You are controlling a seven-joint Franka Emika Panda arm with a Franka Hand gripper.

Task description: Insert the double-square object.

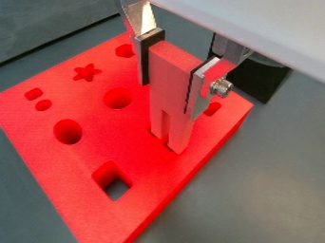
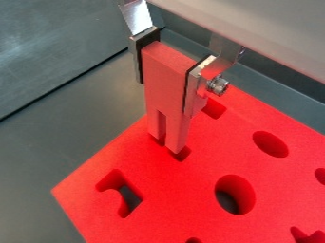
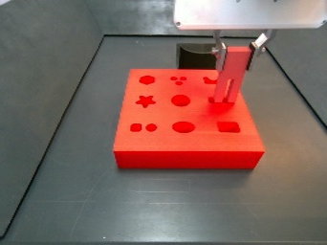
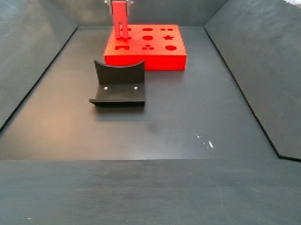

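My gripper [image 1: 178,65] is shut on the double-square object [image 1: 170,95], a slim red peg held upright with its forked end down. It is over the red board [image 1: 76,142], near one edge. The prong tips reach the board's top at a small dark opening [image 2: 180,152]; I cannot tell whether they are inside it. The peg [image 2: 165,95] and gripper [image 2: 174,65] show in both wrist views. In both side views the peg [image 3: 231,72] [image 4: 119,18] stands over the board [image 3: 185,144] [image 4: 147,60] under the gripper [image 3: 238,46].
The board has star [image 3: 144,100], round [image 3: 181,100], oval [image 3: 185,125] and square [image 3: 228,125] holes. The dark fixture [image 4: 119,85] stands on the grey floor beside the board; it also shows behind the board [image 3: 194,50]. Sloped dark walls enclose the floor.
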